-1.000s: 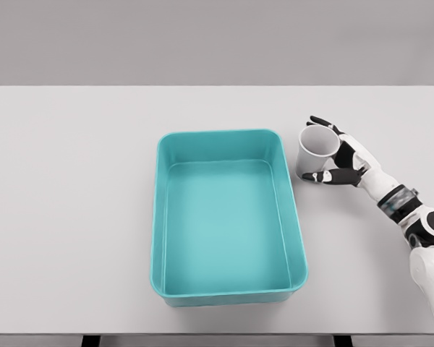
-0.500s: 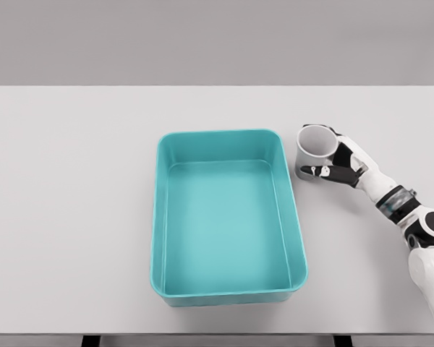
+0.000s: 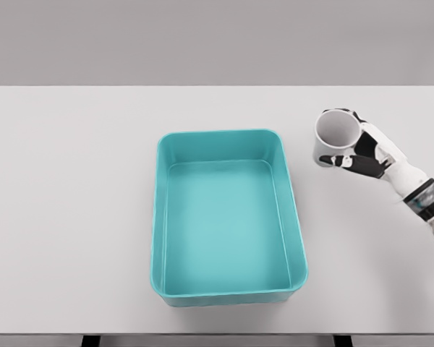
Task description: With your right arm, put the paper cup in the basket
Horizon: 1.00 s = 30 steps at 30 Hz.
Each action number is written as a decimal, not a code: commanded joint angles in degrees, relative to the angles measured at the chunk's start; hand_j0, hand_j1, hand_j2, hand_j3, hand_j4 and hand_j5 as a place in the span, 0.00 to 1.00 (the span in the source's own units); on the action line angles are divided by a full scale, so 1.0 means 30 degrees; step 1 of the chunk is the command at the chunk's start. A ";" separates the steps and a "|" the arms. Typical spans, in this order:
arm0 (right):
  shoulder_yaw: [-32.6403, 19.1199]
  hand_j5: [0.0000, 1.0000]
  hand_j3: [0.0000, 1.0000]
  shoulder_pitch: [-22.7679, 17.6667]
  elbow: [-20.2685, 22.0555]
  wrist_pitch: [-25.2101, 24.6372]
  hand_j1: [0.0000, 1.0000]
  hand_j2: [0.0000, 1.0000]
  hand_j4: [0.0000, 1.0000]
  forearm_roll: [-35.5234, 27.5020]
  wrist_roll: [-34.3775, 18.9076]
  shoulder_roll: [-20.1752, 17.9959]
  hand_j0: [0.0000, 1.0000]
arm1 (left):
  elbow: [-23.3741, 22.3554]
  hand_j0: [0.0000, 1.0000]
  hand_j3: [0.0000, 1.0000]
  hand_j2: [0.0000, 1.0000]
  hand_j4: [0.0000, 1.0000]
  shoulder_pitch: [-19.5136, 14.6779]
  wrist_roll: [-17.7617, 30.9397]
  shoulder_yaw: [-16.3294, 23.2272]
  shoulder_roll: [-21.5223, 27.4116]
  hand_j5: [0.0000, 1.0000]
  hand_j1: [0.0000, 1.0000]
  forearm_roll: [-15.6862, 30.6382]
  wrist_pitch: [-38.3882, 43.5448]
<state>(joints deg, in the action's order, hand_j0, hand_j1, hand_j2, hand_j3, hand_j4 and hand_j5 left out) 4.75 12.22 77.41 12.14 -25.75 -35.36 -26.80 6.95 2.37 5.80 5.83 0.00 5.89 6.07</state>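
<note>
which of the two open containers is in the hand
The cup, white and round, gripped by the right hand to the right of the basket. The teal rectangular basket sits empty and untouched on the table.

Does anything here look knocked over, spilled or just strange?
Nothing stands out. The right hand grips the paper cup, open end tipped toward the camera, right of the teal basket. No spill shows on the table.

There are no words, numbers or signs to read anywhere. The paper cup [image 3: 335,139] held in the right hand [image 3: 369,153] is plain white with nothing printed on it. The basket [image 3: 228,289], off to the side of the hand, is plain teal with no label. The table [image 3: 72,217] has no writing.
</note>
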 commanded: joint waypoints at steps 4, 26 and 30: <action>-0.0353 0.52 0.52 -0.0058 0.2729 -0.0064 0.52 0.52 0.52 0.0205 0.0119 -0.0472 0.52 | -0.0002 1.00 1.00 1.00 1.00 0.0000 0.0030 0.0020 0.0001 1.00 1.00 0.0001 -0.0003; 0.1843 0.50 0.50 0.1142 0.7681 0.0493 0.50 0.50 0.50 0.3661 0.0119 -0.1058 0.50 | -0.0002 1.00 1.00 1.00 1.00 0.0000 0.0001 -0.0009 0.0001 1.00 1.00 0.0001 -0.0003; 0.3309 0.50 0.50 0.2431 0.7681 0.0727 0.50 0.50 0.50 0.4686 0.0119 -0.1000 0.50 | -0.0002 1.00 1.00 1.00 1.00 0.0000 0.0001 0.0020 0.0001 1.00 1.00 0.0001 -0.0003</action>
<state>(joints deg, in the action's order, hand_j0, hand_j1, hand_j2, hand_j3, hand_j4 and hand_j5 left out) 12.52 19.86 100.37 13.97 -13.21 -35.03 -29.87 6.95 2.37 5.80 5.82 0.00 5.88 6.07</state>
